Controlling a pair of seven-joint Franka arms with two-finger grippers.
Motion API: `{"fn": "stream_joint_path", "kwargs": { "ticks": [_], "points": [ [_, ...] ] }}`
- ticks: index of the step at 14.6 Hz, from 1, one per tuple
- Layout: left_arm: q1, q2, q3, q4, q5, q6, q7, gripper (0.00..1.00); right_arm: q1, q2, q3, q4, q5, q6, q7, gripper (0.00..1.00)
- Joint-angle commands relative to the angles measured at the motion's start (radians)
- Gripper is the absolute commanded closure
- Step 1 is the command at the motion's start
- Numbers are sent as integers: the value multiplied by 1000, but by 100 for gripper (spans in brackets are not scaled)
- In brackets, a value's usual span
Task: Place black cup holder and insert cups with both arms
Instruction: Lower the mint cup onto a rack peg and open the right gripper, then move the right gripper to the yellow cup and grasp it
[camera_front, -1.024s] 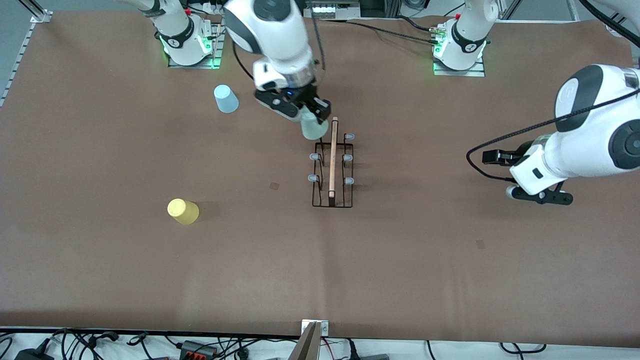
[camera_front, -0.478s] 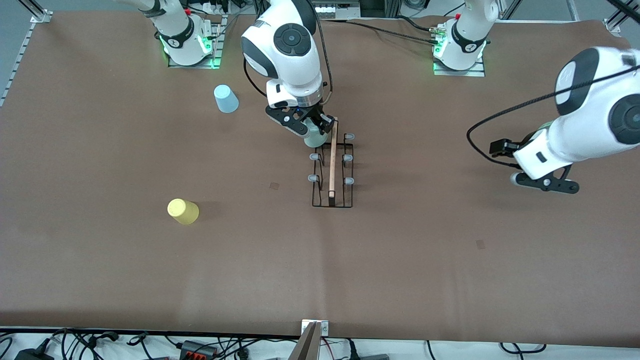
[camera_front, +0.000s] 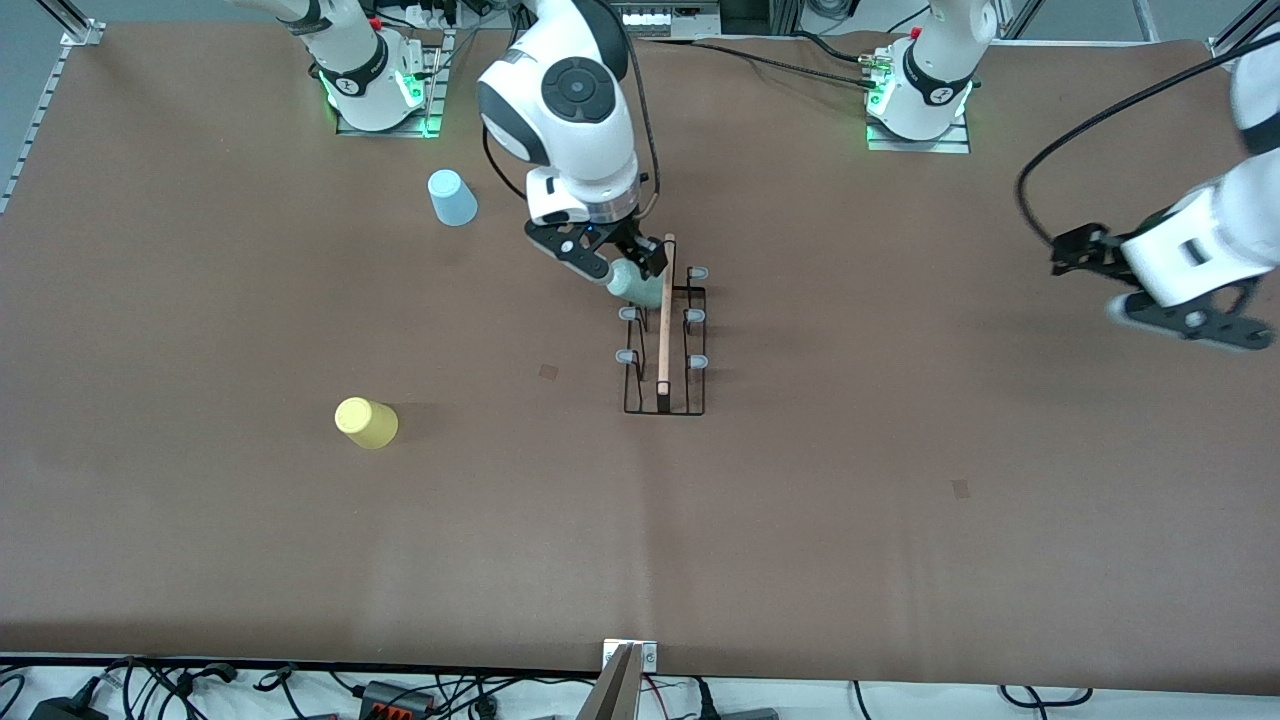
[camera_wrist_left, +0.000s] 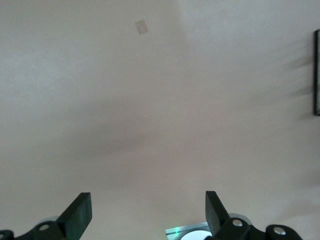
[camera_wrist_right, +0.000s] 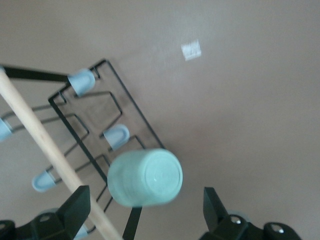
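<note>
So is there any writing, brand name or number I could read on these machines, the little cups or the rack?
None can be read.
Right arm's base collar: a small round mark, too small to read.
Left arm's base collar: the same kind of mark, too small to read.
Mint green cup, light blue cup, yellow cup: plain, no print.
Black cup holder: no label in sight.

Table middle: the black cup holder (camera_front: 665, 340) stands here, wooden rod up.
Holder's end toward the bases: blocked by the right gripper (camera_front: 612, 262), fingers apart around the mint green cup (camera_front: 636, 284), which sits among the pegs.
Right arm's end: light blue cup (camera_front: 452, 197) near the bases' edge, yellow cup (camera_front: 365, 422) nearer the camera.
Left arm's end: left gripper (camera_front: 1165, 290) open above bare table.
Camera-side edge: bare strip of table.
</note>
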Motion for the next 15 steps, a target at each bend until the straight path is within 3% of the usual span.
{"fn": "stream_joint_path", "kwargs": {
  "ticks": [1, 2, 4, 7, 10, 15],
  "points": [
    [-140, -177, 206, -108, -79, 76, 12, 0, -56, -64, -51, 1, 6, -131, -234, 0],
    [-150, -222, 216, -157, -81, 118, 4, 0, -75, -70, -90, 0, 6, -188, -356, 0],
    [-171, -228, 220, -161, -72, 124, -24, 0, -121, -86, -176, -6, 6, -262, -617, 0],
    [-205, -210, 214, -170, -13, 114, -42, 0, -281, -109, -210, -54, 5, -258, -948, 0],
    [-194, -158, 220, -118, -12, 100, -31, 0, -413, -109, -212, -135, 5, -114, -1182, 0],
    [-193, -151, 220, -117, -13, 100, -30, 0, -432, -29, -261, -189, 5, 129, -1405, 0]
  ]
}}
